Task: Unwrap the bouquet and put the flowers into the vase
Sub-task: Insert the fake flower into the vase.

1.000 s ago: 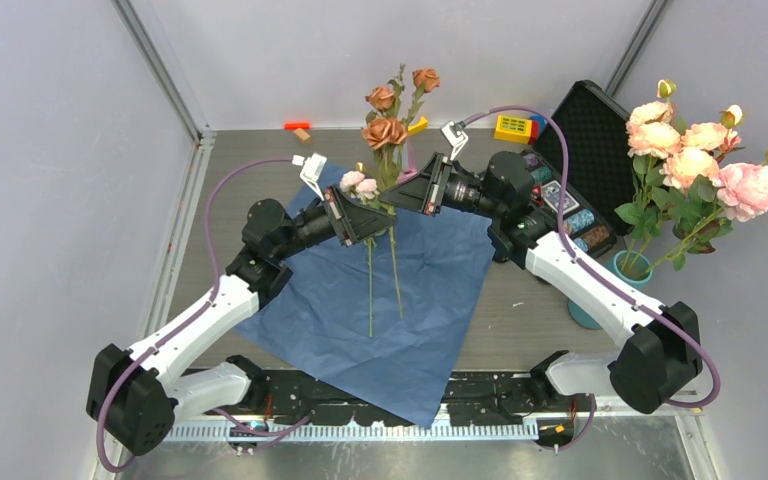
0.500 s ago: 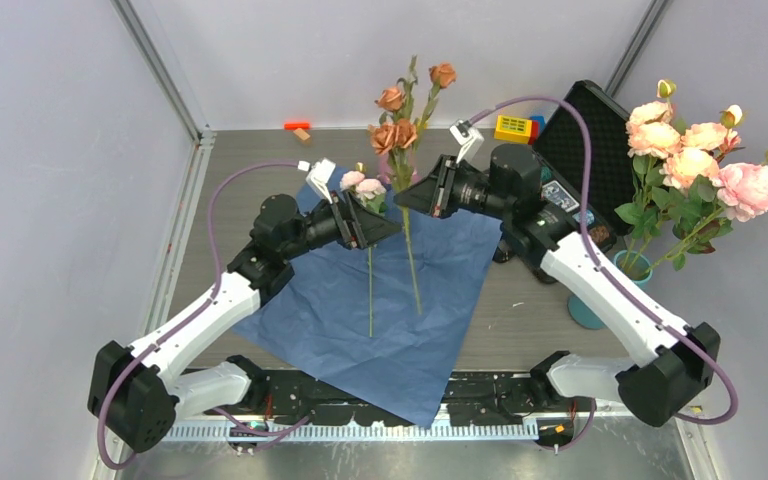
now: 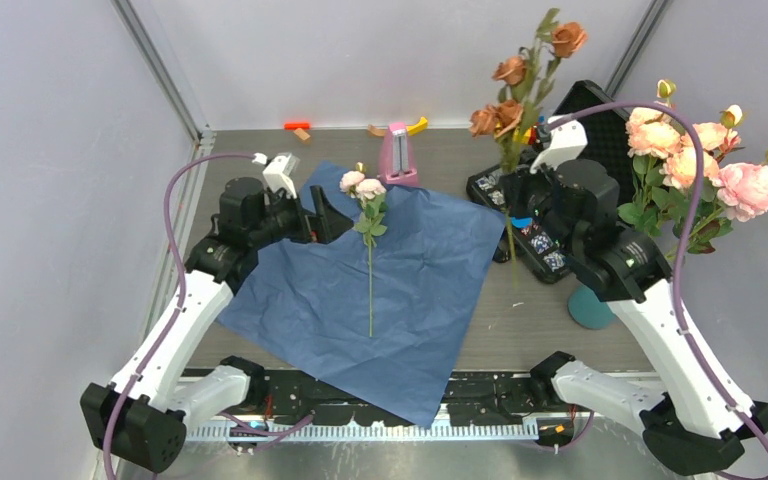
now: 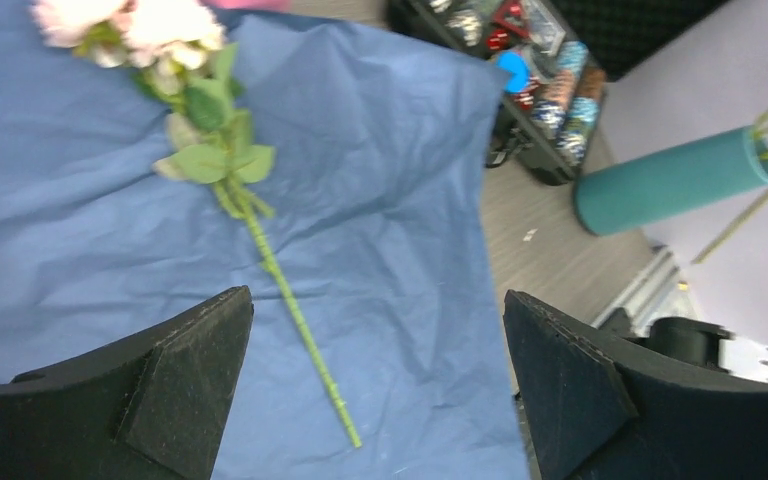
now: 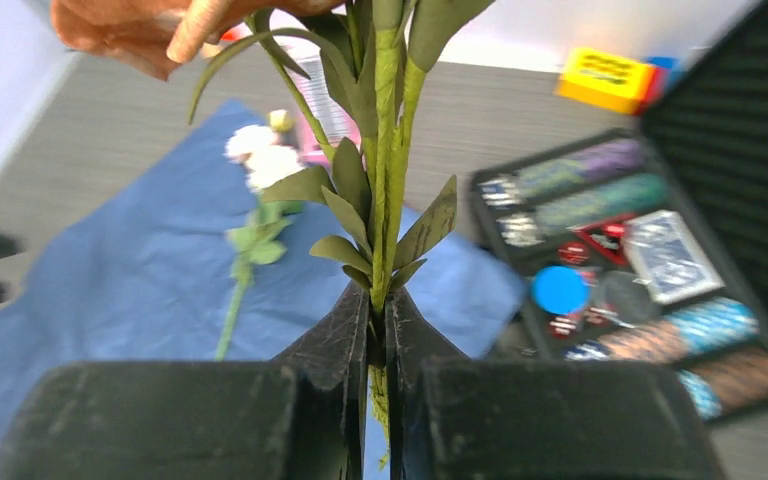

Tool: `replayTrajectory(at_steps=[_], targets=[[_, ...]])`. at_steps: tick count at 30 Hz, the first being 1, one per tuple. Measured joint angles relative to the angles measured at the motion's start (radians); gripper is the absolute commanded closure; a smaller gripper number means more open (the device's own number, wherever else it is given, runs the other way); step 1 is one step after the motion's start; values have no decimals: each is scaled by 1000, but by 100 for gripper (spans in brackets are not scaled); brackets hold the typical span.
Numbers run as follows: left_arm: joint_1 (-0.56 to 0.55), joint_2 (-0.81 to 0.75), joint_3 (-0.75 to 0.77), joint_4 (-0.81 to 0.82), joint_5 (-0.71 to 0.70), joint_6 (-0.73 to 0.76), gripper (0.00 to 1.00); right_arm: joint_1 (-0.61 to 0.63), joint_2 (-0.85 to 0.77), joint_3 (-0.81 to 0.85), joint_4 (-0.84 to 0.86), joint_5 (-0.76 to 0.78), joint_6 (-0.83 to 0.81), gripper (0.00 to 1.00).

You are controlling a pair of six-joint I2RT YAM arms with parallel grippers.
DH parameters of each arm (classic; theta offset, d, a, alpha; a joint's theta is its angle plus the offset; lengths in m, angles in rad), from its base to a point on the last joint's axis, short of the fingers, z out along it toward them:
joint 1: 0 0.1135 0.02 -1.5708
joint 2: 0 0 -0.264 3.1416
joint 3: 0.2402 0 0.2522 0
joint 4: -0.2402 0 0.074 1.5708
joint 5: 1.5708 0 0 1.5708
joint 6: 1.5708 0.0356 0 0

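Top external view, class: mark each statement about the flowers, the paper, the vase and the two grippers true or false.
1. The right gripper is shut on the stem of the long-stemmed orange roses. True.
2. The left gripper grips the pale pink rose. False: it is open; the rose lies on the blue paper sheet.
3. The blue paper sheet lies spread flat. True.
4. The teal cylindrical vase is empty. False: it holds pink flowers.

Tall flowers (image 3: 700, 165) and the open case (image 3: 538, 248) crowd the vase (image 3: 588, 308).
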Motion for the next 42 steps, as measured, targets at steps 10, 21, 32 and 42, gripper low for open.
replayTrajectory(at_steps=[10, 21, 32, 42], targets=[[123, -11, 1, -183, -31, 183, 0, -13, -11, 106, -95, 387, -219, 100], [123, -11, 2, -214, -89, 278, 0, -343, -6, 107, -64, 361, -283, 100], [123, -11, 2, -222, -126, 300, 0, -496, 9, 74, 68, 278, -293, 100], [123, -11, 2, -229, -132, 303, 0, -604, -71, -88, 229, 283, -343, 100]])
